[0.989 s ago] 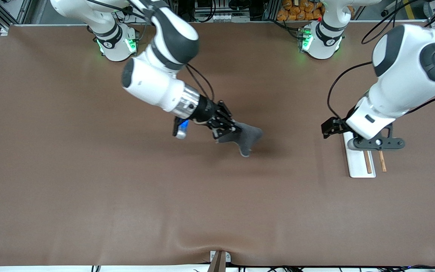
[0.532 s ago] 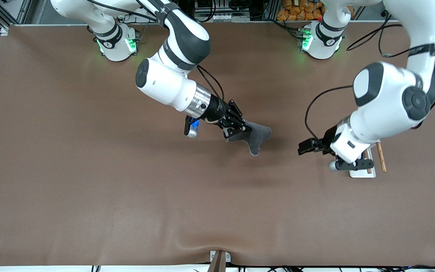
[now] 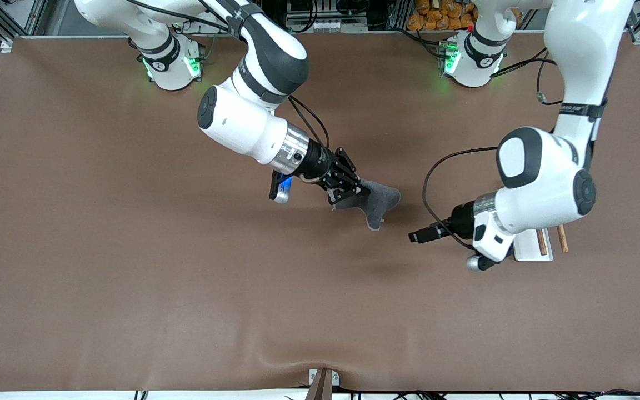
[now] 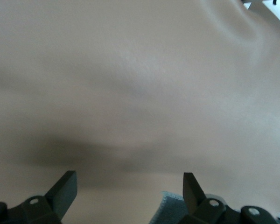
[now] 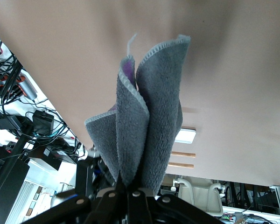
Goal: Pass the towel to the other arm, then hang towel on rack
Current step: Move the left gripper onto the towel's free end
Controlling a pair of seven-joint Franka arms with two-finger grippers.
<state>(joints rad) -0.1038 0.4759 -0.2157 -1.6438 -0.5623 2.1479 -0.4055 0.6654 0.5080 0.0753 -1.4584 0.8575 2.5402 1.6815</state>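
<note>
— While you are looking for labels, is any writing showing?
— Nothing readable; the towel (image 3: 378, 203) is plain dark grey, and in the right wrist view a purple patch is peeking from between its folds.
— Where is it sitting?
— It is hanging in the air over the middle of the brown surface (image 3: 131, 278), with the right claw (image 3: 351, 190) pressing together on one end of it. Its long axis is running out from the fingertips toward the left arm's end, and the free end is drooping downward.
— And your other claw?
— The left claw (image 3: 417, 237) is hovering over the surface near the towel, fingers spread wide and pointing toward it, not touching. The rack (image 3: 539, 244), white base with wooden rods, is standing just beside that arm's wrist.
</note>
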